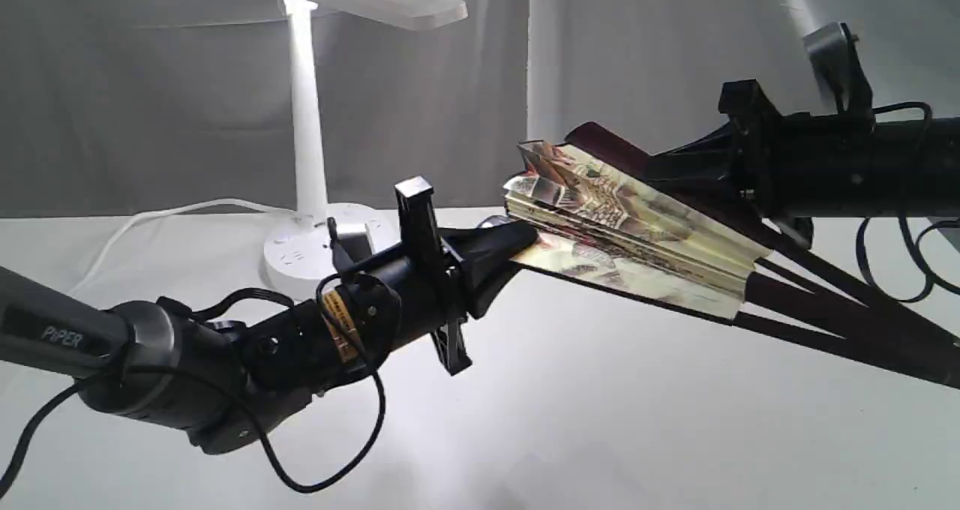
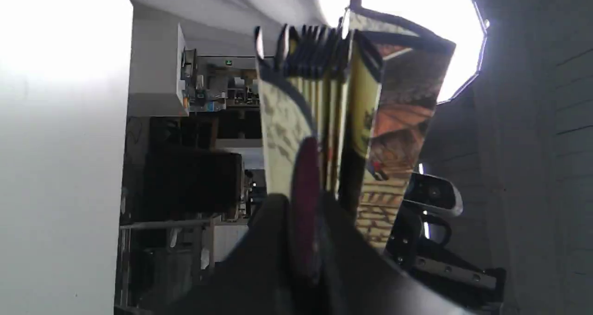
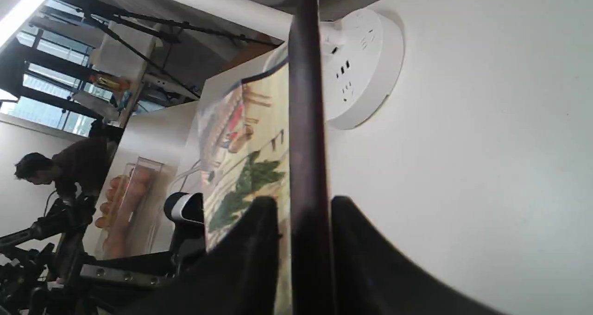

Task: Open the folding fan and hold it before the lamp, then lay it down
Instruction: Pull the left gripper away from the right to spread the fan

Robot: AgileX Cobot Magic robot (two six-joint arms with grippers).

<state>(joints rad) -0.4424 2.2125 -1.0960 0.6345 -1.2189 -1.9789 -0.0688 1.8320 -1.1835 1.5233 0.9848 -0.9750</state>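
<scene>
The folding fan [image 1: 637, 225] hangs partly spread above the table, to the right of the lamp [image 1: 304, 120], with its painted pleats bunched between two dark maroon guards. My left gripper [image 1: 525, 241] is shut on the lower guard near the fan's outer end. In the left wrist view the maroon guard [image 2: 303, 180] sits pinched between the fingers, with the pleats [image 2: 324, 97] fanning beyond. My right gripper [image 1: 654, 166] holds the raised upper guard. In the right wrist view that guard [image 3: 303, 120] runs between the two fingers, and the lamp's round base [image 3: 366, 65] lies behind it.
The lamp's white cord [image 1: 150, 216] trails left across the white table [image 1: 600, 420]. Its base with sockets [image 1: 300, 259] stands just behind my left arm. Grey curtains close off the back. Black cables loop off both arms.
</scene>
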